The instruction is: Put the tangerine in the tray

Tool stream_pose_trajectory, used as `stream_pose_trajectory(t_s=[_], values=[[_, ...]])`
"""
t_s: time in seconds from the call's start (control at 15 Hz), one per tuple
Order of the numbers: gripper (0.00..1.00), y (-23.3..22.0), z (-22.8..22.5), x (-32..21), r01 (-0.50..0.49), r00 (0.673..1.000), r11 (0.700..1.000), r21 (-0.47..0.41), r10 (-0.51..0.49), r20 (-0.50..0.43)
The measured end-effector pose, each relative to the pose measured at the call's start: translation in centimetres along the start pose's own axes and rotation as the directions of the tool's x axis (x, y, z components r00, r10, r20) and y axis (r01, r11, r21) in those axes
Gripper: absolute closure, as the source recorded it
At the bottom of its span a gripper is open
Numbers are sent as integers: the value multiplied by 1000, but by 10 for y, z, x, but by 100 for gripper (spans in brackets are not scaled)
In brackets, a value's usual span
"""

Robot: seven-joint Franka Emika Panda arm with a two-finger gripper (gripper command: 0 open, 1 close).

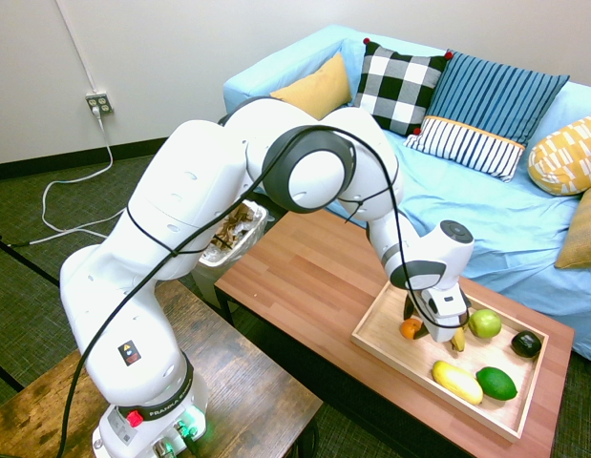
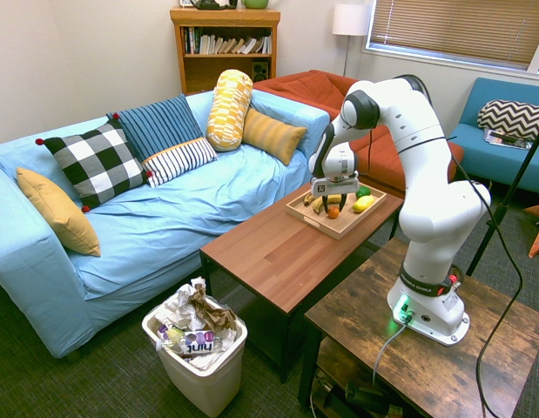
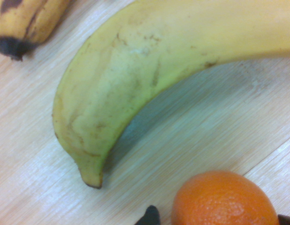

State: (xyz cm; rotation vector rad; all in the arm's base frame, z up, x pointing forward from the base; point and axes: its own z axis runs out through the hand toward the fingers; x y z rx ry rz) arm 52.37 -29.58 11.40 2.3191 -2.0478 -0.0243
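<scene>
The tangerine (image 1: 411,328) (image 2: 333,211) is small, round and bright orange, and rests on the floor of the pale wooden tray (image 1: 429,386) (image 2: 334,230) near its left corner. My gripper (image 1: 416,327) (image 2: 333,206) points straight down into the tray, directly over and around the tangerine. The exterior views show its fingers open on either side of the fruit. In the wrist view the tangerine (image 3: 222,199) fills the bottom edge, lying on the light wood beside a banana (image 3: 135,84).
The tray also holds a green apple (image 1: 484,323), a yellow fruit (image 1: 456,381), a green lime-like fruit (image 1: 496,383), a dark avocado (image 1: 526,343) and bananas. It sits at the right end of the reddish-brown table (image 1: 305,277), by the blue sofa (image 1: 486,210). A full trash bin (image 2: 199,348) stands at the table's other end.
</scene>
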Motion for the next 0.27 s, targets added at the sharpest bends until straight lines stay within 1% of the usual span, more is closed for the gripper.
stream_pose_trajectory(t_s=[0.27], values=[[0, 0, -31, 2, -6, 1000, 999, 32, 6, -1]])
